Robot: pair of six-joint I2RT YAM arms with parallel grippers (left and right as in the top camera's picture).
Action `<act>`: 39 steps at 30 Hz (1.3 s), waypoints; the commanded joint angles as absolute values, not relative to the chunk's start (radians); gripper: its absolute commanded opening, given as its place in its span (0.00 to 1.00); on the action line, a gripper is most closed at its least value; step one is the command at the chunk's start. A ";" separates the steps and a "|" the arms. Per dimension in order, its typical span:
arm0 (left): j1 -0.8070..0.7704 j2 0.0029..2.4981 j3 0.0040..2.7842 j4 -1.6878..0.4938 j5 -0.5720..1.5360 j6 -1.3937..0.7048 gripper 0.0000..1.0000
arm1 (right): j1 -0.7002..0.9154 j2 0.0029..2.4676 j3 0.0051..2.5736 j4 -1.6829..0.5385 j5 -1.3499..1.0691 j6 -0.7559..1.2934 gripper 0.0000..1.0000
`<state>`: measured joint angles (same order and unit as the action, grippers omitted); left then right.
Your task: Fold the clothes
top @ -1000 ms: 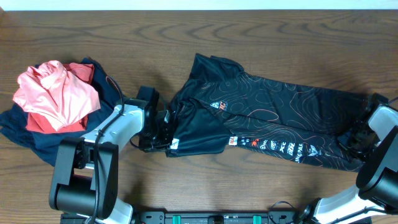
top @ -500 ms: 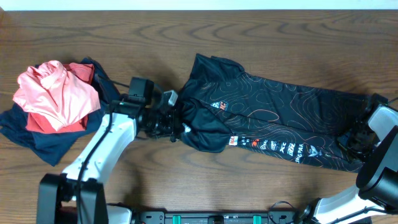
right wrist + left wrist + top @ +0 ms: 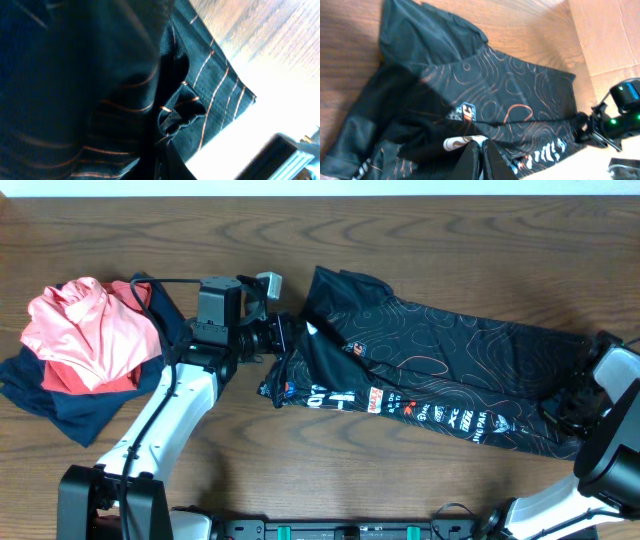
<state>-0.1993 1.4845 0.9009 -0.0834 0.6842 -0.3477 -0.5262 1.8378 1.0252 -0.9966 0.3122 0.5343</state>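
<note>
The left gripper (image 3: 279, 340) is closed on a pinch of the black jersey (image 3: 460, 355) at its left end. The wrist view shows the jaws together with a sliver of white lining between them. The lifted cloth is turned over, showing white lettering along the lower edge. The jersey stretches across the middle and right of the wooden table (image 3: 400, 220).

At its far end the right gripper (image 3: 570, 408) appears clamped on a bunched hem. A pile of pink, red and navy garments (image 3: 90, 340) lies well apart on the left.

The thin cloth could slip from either pinch if the two arms pull against each other, and the gathered edge could fold crooked.

Both sets of fingertips are buried in fabric. The right wrist view is very close and glare-washed, and the right arm is cut off by the frame.
</note>
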 commanded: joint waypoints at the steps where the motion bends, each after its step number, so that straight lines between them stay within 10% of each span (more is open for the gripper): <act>1: -0.203 1.489 0.918 -0.098 0.643 -0.380 0.30 | -0.537 1.844 1.117 -1.037 0.302 0.538 0.01; 4: -0.212 1.494 0.916 -0.149 0.642 -0.379 0.50 | -0.537 1.844 1.177 -1.077 0.302 0.538 0.01; 22: -0.216 1.496 0.888 -0.419 0.525 -0.322 0.50 | -0.537 1.844 1.240 -0.818 0.181 0.482 0.02; 31: -0.216 1.496 0.888 -0.418 0.473 -0.312 0.51 | -0.537 1.842 1.244 -0.786 0.100 0.481 0.46; 39: -0.216 1.514 0.887 -0.411 0.427 -0.153 0.57 | -0.537 1.835 1.227 -1.007 0.128 0.482 0.28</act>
<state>-0.2142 1.4864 0.8959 -0.4129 0.4793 -0.2371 -0.5262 1.8416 1.2301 -0.9863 0.1047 0.4843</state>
